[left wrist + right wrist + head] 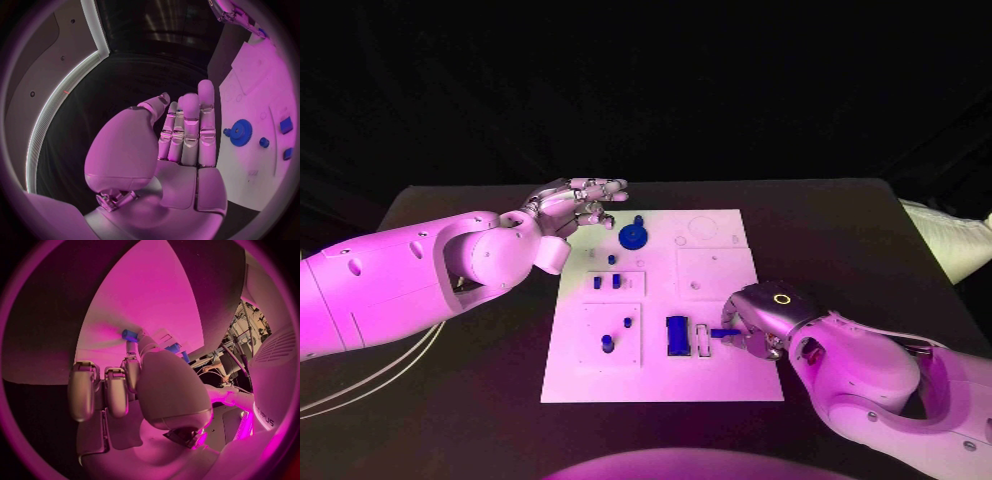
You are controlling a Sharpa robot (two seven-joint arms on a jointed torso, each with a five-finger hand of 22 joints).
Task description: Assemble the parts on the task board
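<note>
Fingers of the right hand [759, 322], low and right of centre in the head view, pinch a small blue peg [727, 331] just beside the upright blue block [676, 335] on the task board [718, 385]. Near the board's upper-left corner, the left hand [574, 207] hovers with fingers straight, side by side, holding nothing, beside the blue gear [633, 236].
</note>
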